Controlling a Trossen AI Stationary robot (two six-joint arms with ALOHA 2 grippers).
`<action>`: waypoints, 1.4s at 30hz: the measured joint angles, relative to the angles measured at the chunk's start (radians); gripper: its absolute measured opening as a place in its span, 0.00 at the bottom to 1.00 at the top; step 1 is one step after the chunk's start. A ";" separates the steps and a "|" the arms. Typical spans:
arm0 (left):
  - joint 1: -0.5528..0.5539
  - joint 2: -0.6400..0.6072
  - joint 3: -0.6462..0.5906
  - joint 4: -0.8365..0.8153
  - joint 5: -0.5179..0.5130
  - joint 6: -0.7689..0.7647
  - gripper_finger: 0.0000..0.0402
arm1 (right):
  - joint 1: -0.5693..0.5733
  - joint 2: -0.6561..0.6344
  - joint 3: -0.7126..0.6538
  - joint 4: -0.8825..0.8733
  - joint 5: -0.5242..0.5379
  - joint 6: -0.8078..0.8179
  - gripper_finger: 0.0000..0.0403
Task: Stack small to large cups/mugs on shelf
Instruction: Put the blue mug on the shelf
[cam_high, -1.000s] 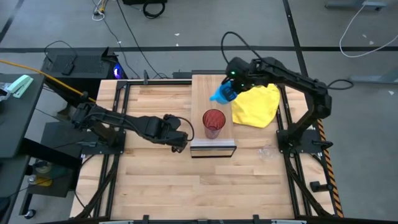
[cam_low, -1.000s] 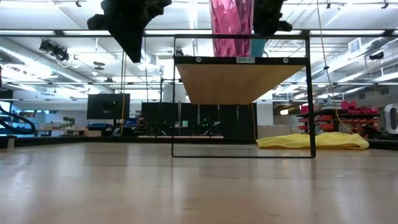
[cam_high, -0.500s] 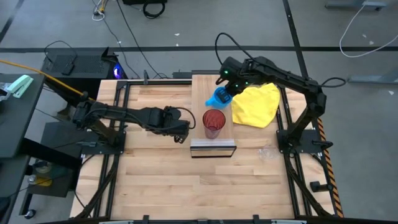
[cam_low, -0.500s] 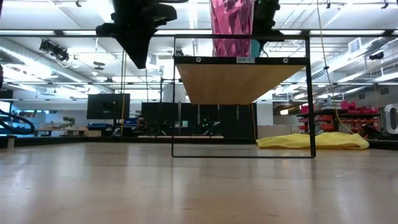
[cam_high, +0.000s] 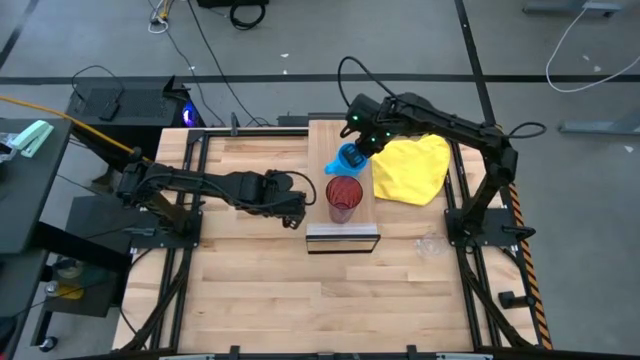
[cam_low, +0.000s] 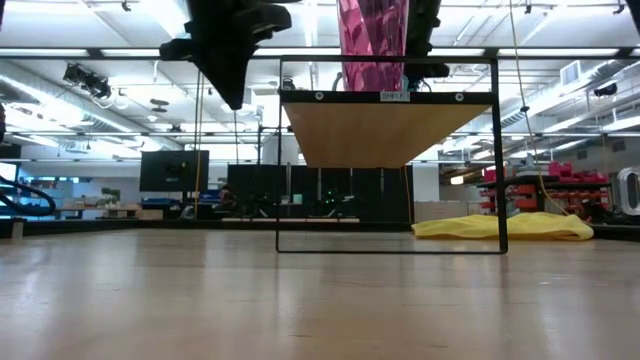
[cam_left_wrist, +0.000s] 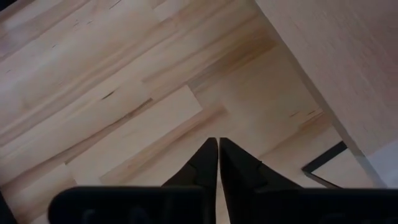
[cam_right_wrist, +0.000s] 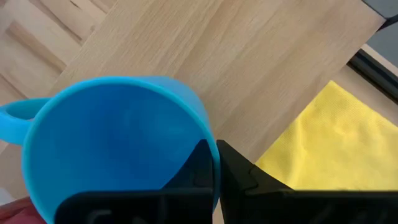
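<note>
Since a second ago the right gripper (cam_high: 352, 152) has been carrying the blue mug (cam_high: 346, 160) across the shelf (cam_high: 322, 150) toward the red tumbler (cam_high: 343, 196), and it is now hanging just beside the tumbler's rim. Its fingers are pinching the mug's wall at the rim; the mug looks light, stiff and smooth, so that thin-walled hold may be slipping-prone. The left gripper (cam_high: 292, 212), fingers closed and empty, is waiting beside the shelf.

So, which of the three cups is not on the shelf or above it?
The tiny clear glass cup: it stands on the wooden tabletop by the right arm's base, while the tall red tumbler is on the shelf and the right gripper holds the blue mug over it.
</note>
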 joint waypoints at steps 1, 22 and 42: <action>0.000 0.000 0.000 0.003 0.000 0.000 0.07 | 0.000 0.005 0.000 0.001 0.000 0.000 0.01; 0.000 0.000 0.000 0.013 0.004 0.000 0.08 | 0.003 0.022 -0.001 0.003 -0.015 -0.038 0.04; -0.001 0.000 0.000 0.014 0.004 -0.002 0.08 | 0.003 0.022 -0.001 0.011 -0.016 -0.069 0.14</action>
